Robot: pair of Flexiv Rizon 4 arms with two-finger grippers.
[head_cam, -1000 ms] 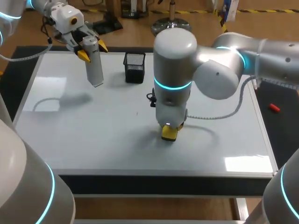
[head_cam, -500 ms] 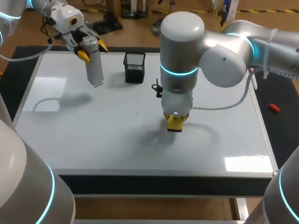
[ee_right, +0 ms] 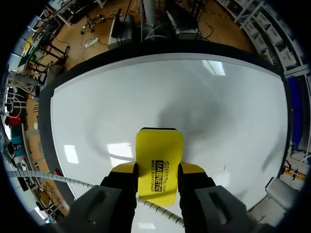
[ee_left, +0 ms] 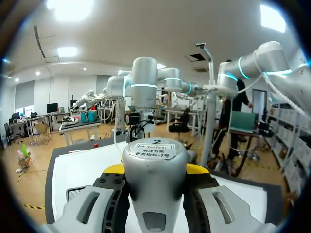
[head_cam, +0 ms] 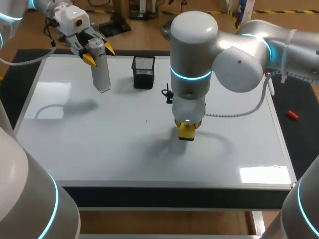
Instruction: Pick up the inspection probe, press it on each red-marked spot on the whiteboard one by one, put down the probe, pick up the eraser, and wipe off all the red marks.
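Gripping a silver probe (head_cam: 101,69) from both sides, the left gripper (head_cam: 97,54) hangs above the far left corner of the whiteboard (head_cam: 75,149). The probe points down, its lower end raised off the board. A black mesh cup (head_cam: 143,72) stands near the middle of the far edge. Over the board's middle, the right gripper (ee_right: 158,170) points down with its fingers closed on a yellow eraser (ee_right: 159,155). The eraser is lifted off the board.

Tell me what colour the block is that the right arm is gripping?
Bright yellow with black lettering; the eraser shows best in the right wrist view.
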